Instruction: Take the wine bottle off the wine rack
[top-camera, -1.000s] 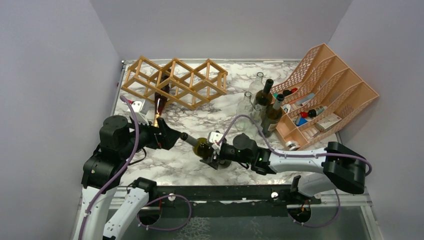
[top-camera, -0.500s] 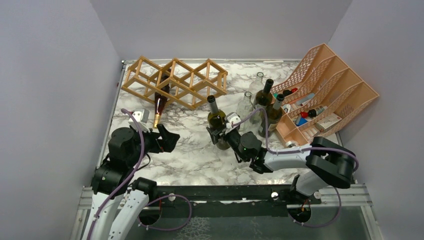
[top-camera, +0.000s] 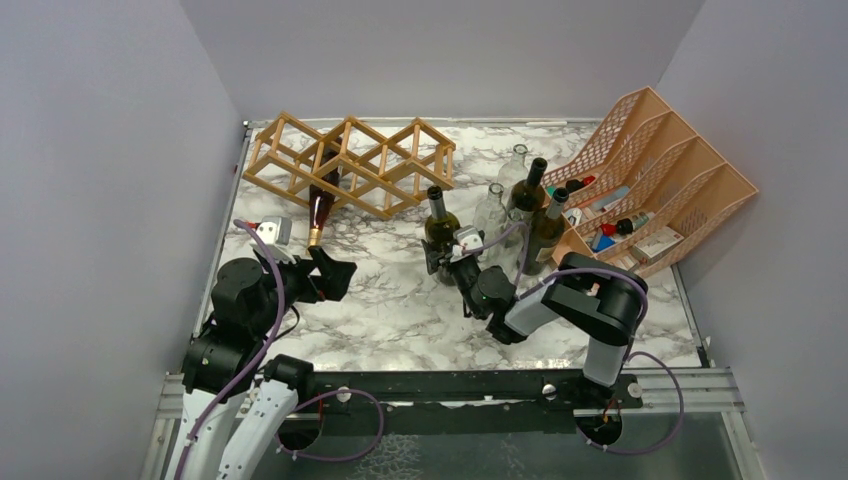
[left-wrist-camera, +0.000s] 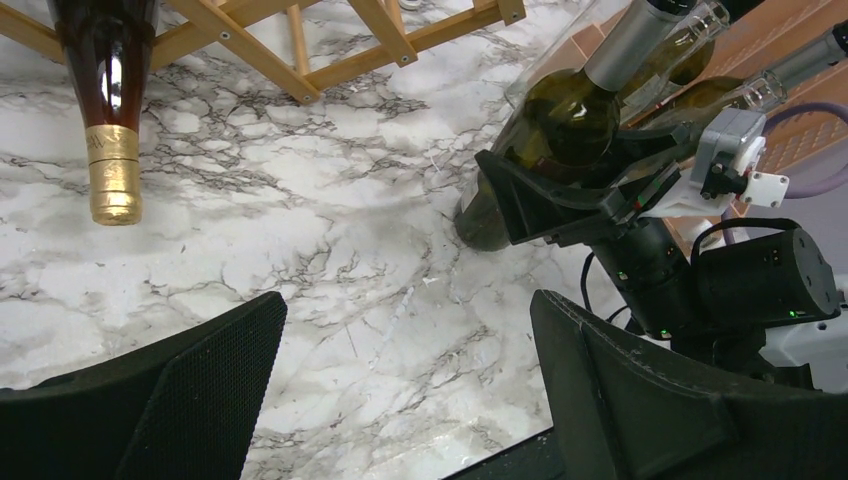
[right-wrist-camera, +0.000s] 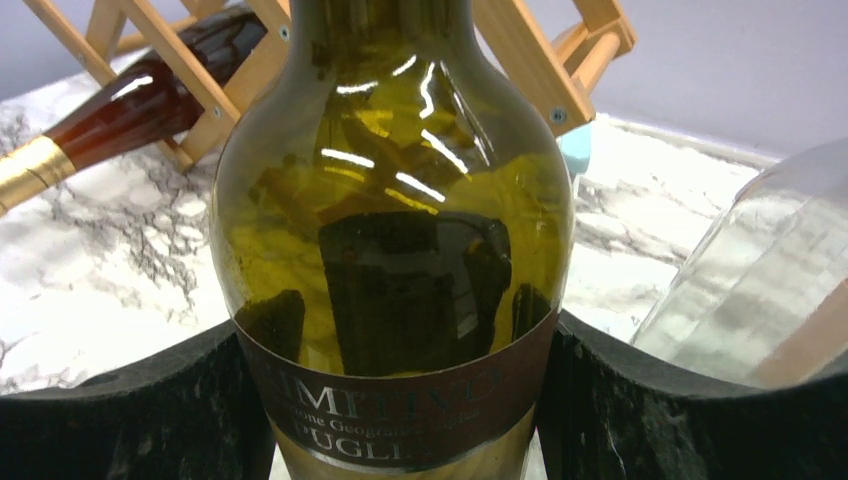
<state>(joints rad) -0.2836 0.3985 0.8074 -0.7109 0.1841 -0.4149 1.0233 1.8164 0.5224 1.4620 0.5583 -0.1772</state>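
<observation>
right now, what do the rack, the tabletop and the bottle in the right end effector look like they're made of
The rack looks like pale wood, matte and unpainted: square slats joined with visible fasteners. The tabletop is white with grey veins, smooth, with a slight sheen: marble or a marble-look laminate, I cannot tell which. The held bottle is olive-green glass, glossy and see-through with sharp highlights.

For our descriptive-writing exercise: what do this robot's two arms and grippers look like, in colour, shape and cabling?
Both arms join bulky black joint housings with white links. A lilac cable loops along the left arm and the right arm. The left gripper has broad black fingers with a grainy texture; the right gripper looks alike, a white camera block mounted behind it.
</observation>
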